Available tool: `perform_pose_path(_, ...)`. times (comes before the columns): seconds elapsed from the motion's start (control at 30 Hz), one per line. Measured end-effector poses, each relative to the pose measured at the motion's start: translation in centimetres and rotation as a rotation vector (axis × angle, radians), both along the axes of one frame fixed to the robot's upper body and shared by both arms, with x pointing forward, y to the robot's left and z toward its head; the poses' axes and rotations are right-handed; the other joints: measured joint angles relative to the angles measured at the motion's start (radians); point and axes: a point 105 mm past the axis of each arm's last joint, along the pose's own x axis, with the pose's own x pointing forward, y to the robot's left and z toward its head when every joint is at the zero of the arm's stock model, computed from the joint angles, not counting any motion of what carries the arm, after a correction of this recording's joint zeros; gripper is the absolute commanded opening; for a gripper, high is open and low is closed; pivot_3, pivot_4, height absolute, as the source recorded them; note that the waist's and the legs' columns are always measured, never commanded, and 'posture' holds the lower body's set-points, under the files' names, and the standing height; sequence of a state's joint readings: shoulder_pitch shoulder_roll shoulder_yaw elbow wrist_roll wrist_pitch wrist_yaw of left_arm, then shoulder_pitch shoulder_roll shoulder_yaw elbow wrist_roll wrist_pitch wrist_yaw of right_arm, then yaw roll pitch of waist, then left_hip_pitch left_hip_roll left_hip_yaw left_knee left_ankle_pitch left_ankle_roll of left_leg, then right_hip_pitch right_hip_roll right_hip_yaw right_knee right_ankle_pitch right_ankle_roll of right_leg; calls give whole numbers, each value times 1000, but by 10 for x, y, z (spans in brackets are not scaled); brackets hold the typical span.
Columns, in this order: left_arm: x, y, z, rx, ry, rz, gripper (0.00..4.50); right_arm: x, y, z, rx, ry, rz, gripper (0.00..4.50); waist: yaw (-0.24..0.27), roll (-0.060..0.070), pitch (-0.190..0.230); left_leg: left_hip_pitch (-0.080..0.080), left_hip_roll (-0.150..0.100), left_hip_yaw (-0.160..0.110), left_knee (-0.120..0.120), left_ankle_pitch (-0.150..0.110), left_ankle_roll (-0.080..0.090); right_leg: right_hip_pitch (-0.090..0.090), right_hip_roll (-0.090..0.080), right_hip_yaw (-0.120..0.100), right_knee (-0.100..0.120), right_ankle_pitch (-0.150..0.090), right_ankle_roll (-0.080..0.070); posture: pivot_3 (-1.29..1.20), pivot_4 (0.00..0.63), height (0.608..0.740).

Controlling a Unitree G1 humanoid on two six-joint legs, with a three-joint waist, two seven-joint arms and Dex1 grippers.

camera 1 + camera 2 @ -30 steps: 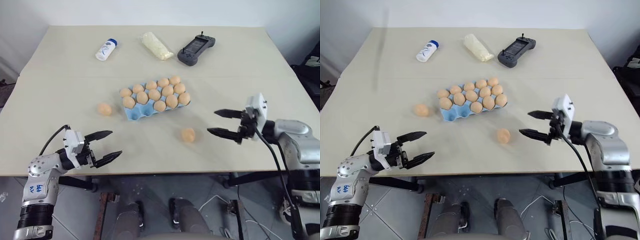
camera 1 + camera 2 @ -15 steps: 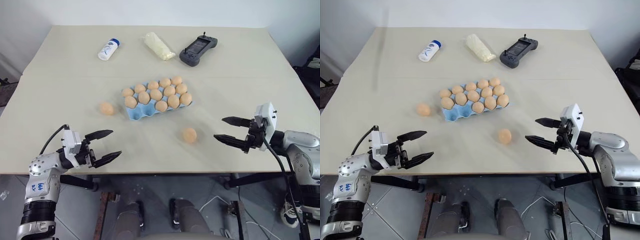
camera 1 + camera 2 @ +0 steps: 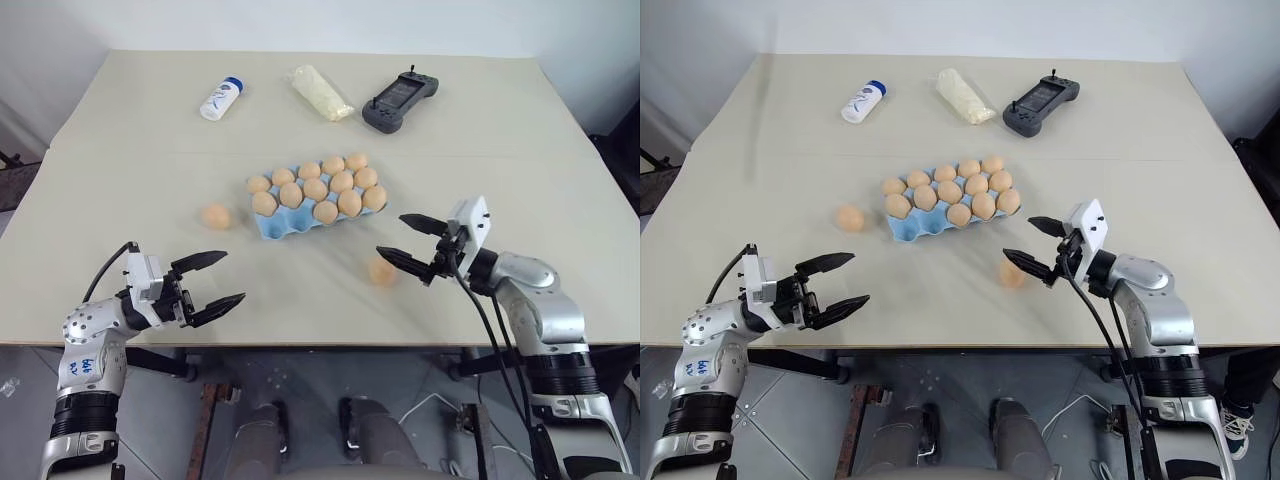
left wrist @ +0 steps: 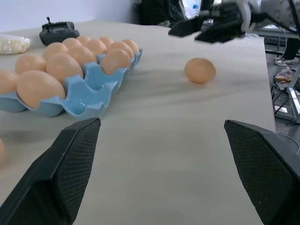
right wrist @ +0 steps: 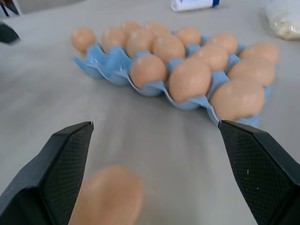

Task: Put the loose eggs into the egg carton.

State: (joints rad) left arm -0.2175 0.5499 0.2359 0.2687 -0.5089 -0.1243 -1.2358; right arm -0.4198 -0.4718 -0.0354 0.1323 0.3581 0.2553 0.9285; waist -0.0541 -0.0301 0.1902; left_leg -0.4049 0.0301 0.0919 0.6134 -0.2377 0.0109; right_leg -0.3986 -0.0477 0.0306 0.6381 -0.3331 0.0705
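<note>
near the front edge of the tabletop (image 3: 120, 130), the right end effector (image 3: 405, 243) hangs with its fingers spread wide and empty, just beside 1 loose egg (image 3: 380, 271) that lies in front of the egg carton (image 3: 270, 228). a 2nd loose egg (image 3: 215, 216) rests just off the carton's left end, apart from it. the left end effector (image 3: 212, 282) is also spread wide and holds nothing, well apart from both eggs. the carton looks to hold 13 eggs, with empty cups at its near left corner, though the exact count is hard to read. the step in hand seems to be the reach for the near egg. next the right fingers must straddle it, close gently, then carry it to an empty cup.
</note>
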Motion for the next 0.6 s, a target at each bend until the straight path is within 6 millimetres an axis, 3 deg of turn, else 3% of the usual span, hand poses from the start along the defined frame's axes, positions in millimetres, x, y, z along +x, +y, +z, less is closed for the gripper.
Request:
perform_pose_path(0.07, 1, 2, -2, -5, 6, 7, 4500, 1, 5, -10, 3, 26, 8, 4463, -1, 0, 0, 0, 0, 0, 0, 0, 0, 0, 0, 0, 0, 0, 0, 0, 150, 740)
perform_pose_path(0.33, 0, 0, -4, -6, 3, -6, 4500, -1, 19, -16, -31, 47, 87, 4463, -2, 0, 0, 1, 0, 0, 2, 1, 0, 0, 0, 1, 5, 0, 0, 0, 150, 740)
perform_pose_path(0.6, 2, 1, -7, -7, 16, -5, 4500, -4, 18, -29, -102, 86, 99, 4463, -3, 0, 0, 1, 0, 0, 3, 0, -2, 0, 0, 1, 5, 0, 0, 0, 150, 740)
